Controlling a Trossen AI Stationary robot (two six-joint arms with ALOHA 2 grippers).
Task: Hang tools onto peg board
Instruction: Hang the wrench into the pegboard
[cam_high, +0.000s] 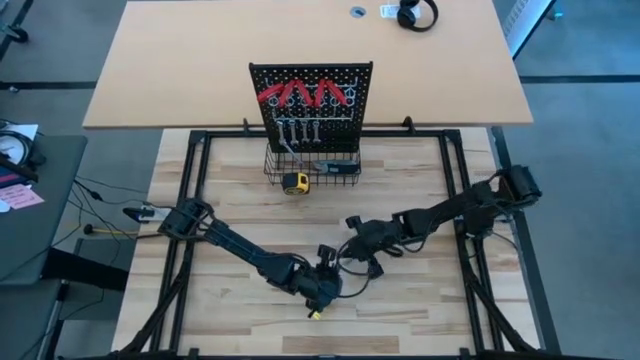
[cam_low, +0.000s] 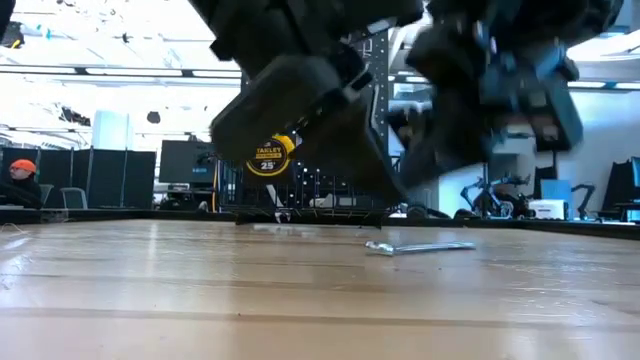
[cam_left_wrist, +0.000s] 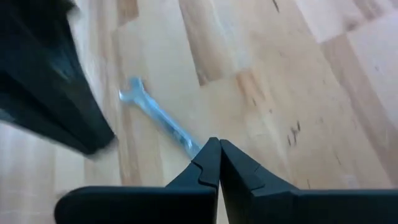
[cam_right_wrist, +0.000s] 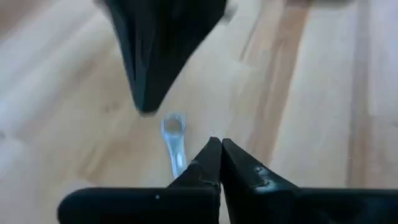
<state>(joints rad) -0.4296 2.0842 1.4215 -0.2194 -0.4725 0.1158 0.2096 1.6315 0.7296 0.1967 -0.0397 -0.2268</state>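
The peg board (cam_high: 311, 100) stands upright at the table's far middle. Red-handled pliers (cam_high: 305, 93) and silver wrenches (cam_high: 300, 130) hang on it. One silver wrench (cam_low: 420, 247) lies flat on the table near the middle. Both grippers hover close above it, their tips near each other. My left gripper (cam_left_wrist: 217, 146) is shut, and the wrench (cam_left_wrist: 155, 115) runs from behind its tip, open end away. My right gripper (cam_right_wrist: 216, 144) is shut too, and the wrench's ring end (cam_right_wrist: 173, 126) shows just beside its fingers. In the high view the arms hide the wrench.
A black wire basket (cam_high: 312, 165) at the board's base holds a yellow tape measure (cam_high: 294, 183). Black frame rails (cam_high: 190, 190) run along the table's left and right sides. Headphones (cam_high: 417, 14) lie on the far desk. Bare wood lies near the front edge.
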